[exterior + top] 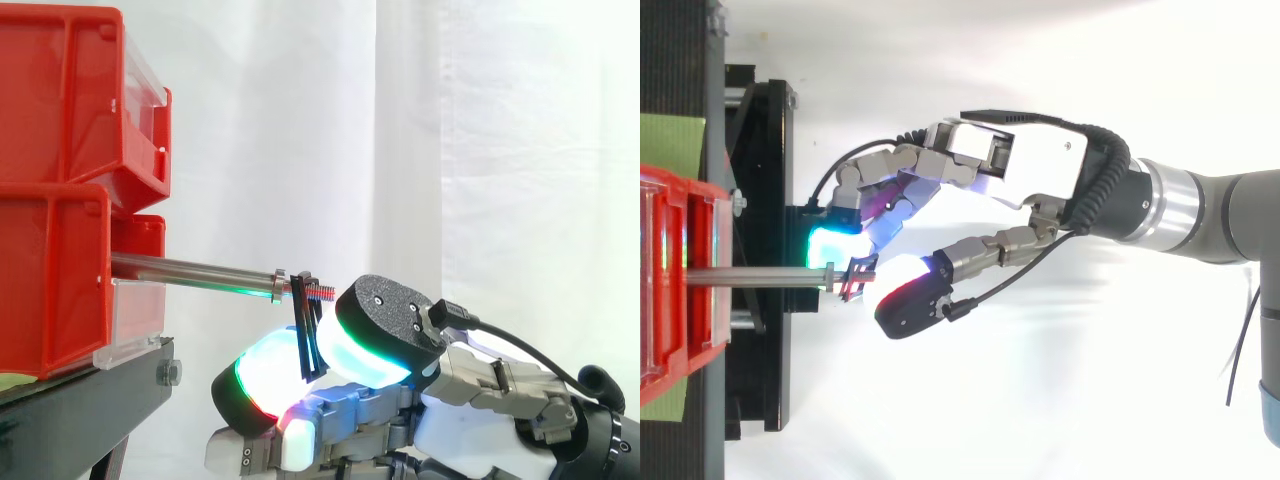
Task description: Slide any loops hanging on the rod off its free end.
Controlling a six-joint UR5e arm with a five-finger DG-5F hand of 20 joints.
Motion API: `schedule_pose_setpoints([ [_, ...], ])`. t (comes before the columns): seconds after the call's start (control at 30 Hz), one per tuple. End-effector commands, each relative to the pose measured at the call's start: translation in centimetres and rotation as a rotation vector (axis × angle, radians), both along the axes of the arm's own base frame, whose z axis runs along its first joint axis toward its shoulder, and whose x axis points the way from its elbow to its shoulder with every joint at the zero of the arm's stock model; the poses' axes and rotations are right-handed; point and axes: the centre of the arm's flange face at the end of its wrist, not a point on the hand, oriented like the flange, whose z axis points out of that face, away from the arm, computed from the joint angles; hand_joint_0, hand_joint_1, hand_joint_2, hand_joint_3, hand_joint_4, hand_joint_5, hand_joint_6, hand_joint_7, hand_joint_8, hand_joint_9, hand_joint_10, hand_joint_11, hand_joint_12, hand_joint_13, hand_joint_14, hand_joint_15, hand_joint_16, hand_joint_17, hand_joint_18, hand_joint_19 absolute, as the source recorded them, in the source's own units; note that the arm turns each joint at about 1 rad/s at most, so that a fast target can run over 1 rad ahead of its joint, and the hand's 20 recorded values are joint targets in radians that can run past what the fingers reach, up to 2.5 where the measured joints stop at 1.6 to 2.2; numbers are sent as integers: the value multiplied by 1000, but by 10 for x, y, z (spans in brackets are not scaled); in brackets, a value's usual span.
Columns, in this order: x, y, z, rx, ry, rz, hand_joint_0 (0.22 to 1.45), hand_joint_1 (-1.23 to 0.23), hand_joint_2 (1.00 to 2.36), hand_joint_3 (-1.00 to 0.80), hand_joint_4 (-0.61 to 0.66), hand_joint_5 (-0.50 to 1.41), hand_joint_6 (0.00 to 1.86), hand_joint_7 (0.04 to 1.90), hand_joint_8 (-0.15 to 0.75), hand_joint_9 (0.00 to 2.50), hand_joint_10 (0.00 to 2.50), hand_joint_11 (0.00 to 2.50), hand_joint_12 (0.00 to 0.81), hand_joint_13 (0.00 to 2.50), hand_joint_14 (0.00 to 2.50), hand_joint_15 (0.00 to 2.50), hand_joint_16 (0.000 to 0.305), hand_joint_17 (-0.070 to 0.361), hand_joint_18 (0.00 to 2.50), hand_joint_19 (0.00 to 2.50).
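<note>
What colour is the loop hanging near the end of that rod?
Black. The loop shows best in the side view, on the rod.

A smooth, shiny metal rod (pixel 190 270) juts from glossy red plastic bins (pixel 60 120) at nine o'clock, above a matt black stand (pixel 90 395); white cloth curtain (pixel 480 150) behind.

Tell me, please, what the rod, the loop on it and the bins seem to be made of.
The rod looks like metal: smooth, silvery, with a bright streak along it. The loop is dark, thin and flat, perhaps plastic or rubber; I cannot tell which. The bins look like moulded plastic: glossy red with clear fronts.
</note>
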Motion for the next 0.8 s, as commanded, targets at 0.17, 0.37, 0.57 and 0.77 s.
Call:
schedule_pose_setpoints([
  [0.17,0,-4,2,-9,-4,11,650,-729,1018,-238,199,-203,810,1014,339,972,14,546,345,751,4,130,45,101,658,239],
  [0.37,0,-4,2,-10,-4,19,637,-734,1021,-173,195,-212,853,1007,343,955,11,547,346,752,4,136,46,102,660,245],
  [0.57,0,-2,6,-29,-6,58,637,-748,1021,-150,164,-216,881,1053,342,953,13,554,347,752,5,141,46,103,665,251],
  [0.77,-8,-4,27,-46,16,72,635,-750,1021,-140,163,-216,889,1039,342,952,11,556,349,754,5,147,46,104,665,258],
])
